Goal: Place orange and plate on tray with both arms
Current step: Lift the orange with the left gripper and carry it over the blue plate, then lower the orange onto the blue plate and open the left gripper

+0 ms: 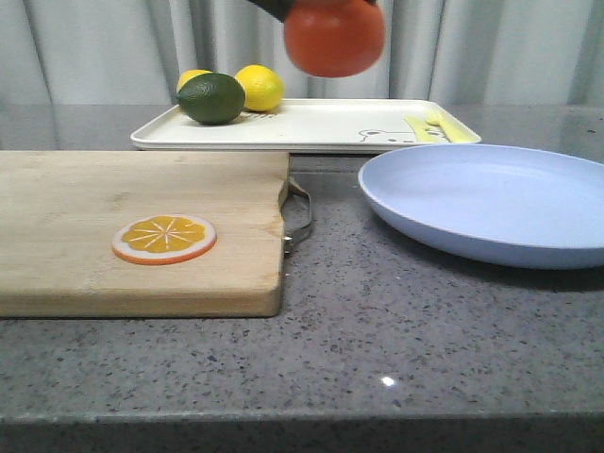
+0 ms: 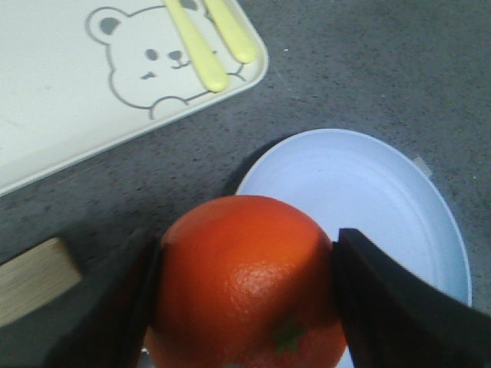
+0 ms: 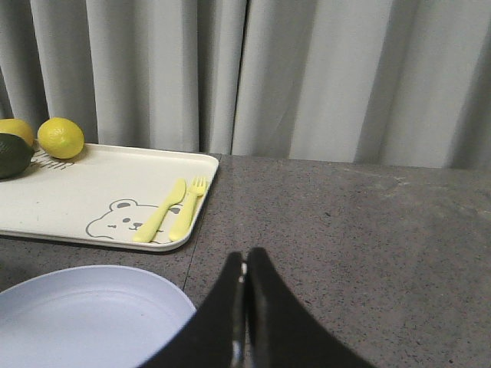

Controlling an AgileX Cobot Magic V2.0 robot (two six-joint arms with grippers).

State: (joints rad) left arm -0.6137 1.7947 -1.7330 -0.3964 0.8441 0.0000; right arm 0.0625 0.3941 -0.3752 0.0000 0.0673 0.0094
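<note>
In the front view the orange [image 1: 334, 38] hangs at the top centre above the tray [image 1: 321, 127], which holds two lemons [image 1: 260, 87] and one lime [image 1: 211, 98]; the plate [image 1: 491, 203] sits empty at right. In the left wrist view the left gripper [image 2: 247, 295] pinches the orange at bottom centre. In the right wrist view the right gripper [image 3: 245, 307] shows its fingers pressed together, bottom centre.

Left gripper [image 2: 247, 307] jaws clamped around the orange [image 2: 247, 284]; right gripper [image 3: 245, 307] jaws together.
</note>
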